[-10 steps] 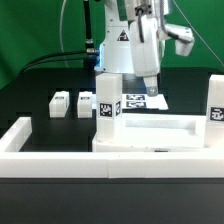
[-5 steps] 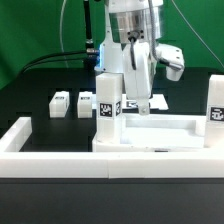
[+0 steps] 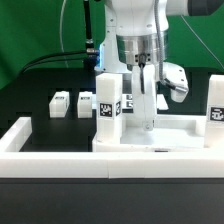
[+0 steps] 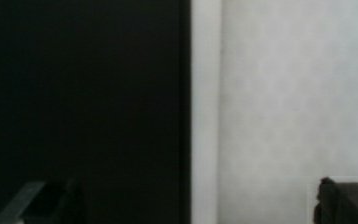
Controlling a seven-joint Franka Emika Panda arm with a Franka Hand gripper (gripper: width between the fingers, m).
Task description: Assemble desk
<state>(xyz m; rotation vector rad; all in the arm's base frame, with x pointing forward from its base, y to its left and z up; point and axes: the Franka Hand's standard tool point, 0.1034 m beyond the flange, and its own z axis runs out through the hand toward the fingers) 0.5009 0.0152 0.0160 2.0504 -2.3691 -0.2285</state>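
The white tabletop lies flat at the front, raised rim up. One tagged leg post stands upright at its corner on the exterior view's left, and another post stands at the right corner. Two short white posts lie on the black table further left. My gripper hangs low over the slab, just right of the left post. In the wrist view the gripper is open, dark fingertips wide apart. Between them shows a blurred white surface, close up, beside black table.
A long low white border wall runs along the front and up the exterior view's left side. The marker board shows partly behind the slab, between the left post and my gripper. A green backdrop stands behind.
My gripper has come down from above the marker board toward the tabletop, shifting slightly toward the front. Its jaws stayed open. The posts and slab have not moved.
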